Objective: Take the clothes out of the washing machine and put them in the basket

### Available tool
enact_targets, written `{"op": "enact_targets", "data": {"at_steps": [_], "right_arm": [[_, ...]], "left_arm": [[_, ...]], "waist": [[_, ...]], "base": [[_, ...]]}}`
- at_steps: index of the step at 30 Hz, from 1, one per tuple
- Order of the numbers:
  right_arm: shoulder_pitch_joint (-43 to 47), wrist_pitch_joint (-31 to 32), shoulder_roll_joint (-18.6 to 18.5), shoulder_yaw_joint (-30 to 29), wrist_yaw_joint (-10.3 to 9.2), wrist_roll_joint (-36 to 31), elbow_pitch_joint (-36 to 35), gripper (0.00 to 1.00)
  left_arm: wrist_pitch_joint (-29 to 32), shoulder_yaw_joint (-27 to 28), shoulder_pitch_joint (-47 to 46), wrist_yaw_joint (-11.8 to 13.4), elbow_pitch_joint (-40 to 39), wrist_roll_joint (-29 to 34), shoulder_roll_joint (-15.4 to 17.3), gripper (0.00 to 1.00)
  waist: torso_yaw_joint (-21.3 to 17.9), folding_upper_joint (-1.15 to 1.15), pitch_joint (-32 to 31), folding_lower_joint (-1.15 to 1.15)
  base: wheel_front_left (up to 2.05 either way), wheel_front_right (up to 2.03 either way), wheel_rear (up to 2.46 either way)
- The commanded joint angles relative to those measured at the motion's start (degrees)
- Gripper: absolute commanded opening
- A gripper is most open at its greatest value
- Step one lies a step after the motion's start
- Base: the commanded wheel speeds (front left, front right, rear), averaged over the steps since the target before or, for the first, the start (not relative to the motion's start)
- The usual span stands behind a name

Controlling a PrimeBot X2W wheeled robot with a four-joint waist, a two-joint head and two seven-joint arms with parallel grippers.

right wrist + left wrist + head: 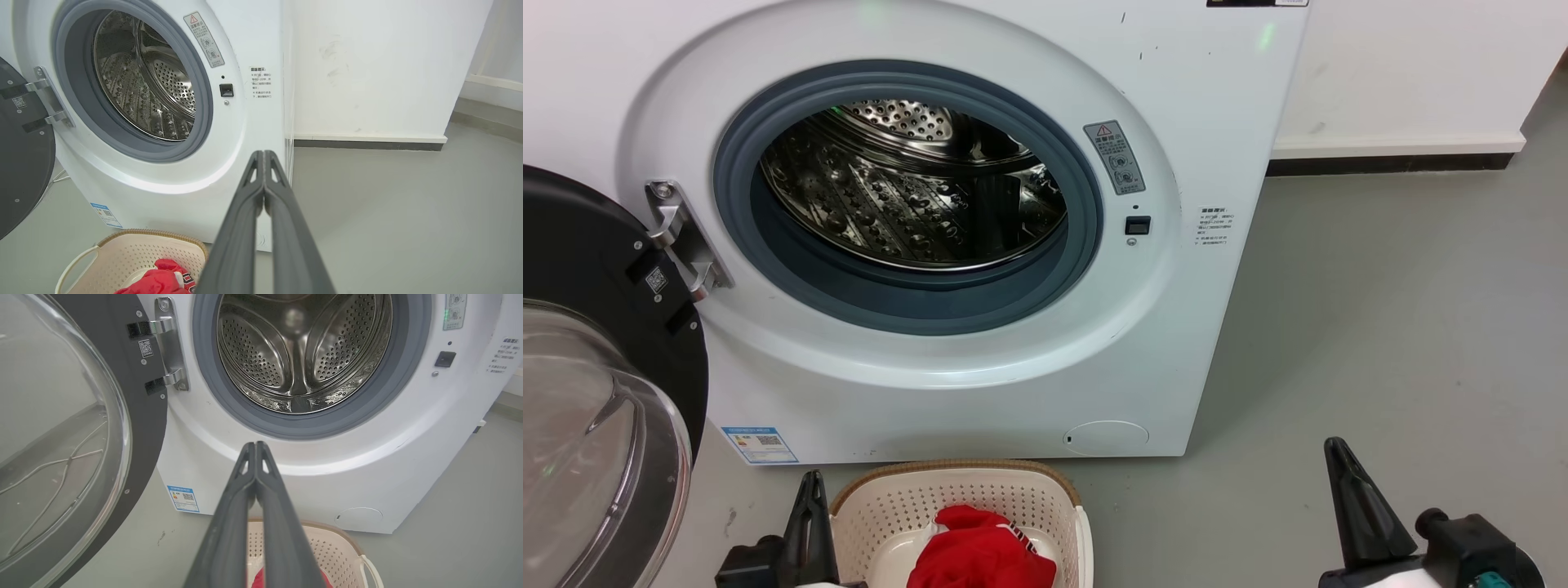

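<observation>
The white washing machine (980, 359) stands with its round door (596, 392) swung open to the left. Its steel drum (915, 188) holds no cloth that I can see. Red clothes (980, 551) lie bunched in the cream basket (890, 506) on the floor in front of the machine; black and white print shows on the clothes (163, 279) in the right wrist view. My left gripper (810, 482) is shut, just left of the basket. Well to the basket's right, my right gripper (1335, 449) is also shut and holds nothing.
Grey floor (1380, 327) stretches to the right of the machine up to a white wall (1405, 73) with a dark skirting strip. The open door juts out over the floor at the left, close to my left arm.
</observation>
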Motion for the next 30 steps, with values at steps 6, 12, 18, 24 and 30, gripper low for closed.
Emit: {"op": "enact_targets", "data": {"at_steps": [6, 12, 18, 24, 30], "right_arm": [[-1.5, 1.5, -0.7, -0.2, 0.00, 9.8, 0.2, 0.00], [-2.9, 2.8, -1.2, -0.4, 0.00, 18.2, 1.3, 0.00], [-3.9, 4.0, -1.5, -0.7, -0.01, 24.8, 2.1, 0.00], [-4.9, 5.1, -1.7, -1.0, -0.01, 30.9, 2.9, 0.00], [-5.6, 6.2, -1.9, -1.4, -0.01, 36.5, 3.6, 0.00]], "left_arm": [[2.0, 1.0, -2.0, -1.4, 0.0, -8.8, 0.0, 0.00], [3.8, 1.6, -3.2, -2.6, 0.7, -16.6, 0.0, 0.00], [5.3, 2.2, -4.2, -3.6, 1.2, -22.8, 0.0, 0.00], [6.7, 2.7, -5.0, -4.5, 1.7, -28.5, 0.0, 0.00], [8.0, 3.1, -5.9, -5.3, 2.2, -33.9, 0.0, 0.00]], "waist": [[0.1, 0.00, 0.0, 0.00], [0.3, 0.00, 0.0, 0.00], [0.4, 0.00, 0.1, 0.00], [0.5, 0.00, 0.1, 0.00], [0.6, 0.00, 0.1, 0.00]], "base": [[0.00, 0.00, 0.00], [0.00, 0.00, 0.00], [0.00, 0.00, 0.00], [0.00, 0.00, 0.00], [0.00, 0.00, 0.00]]}}
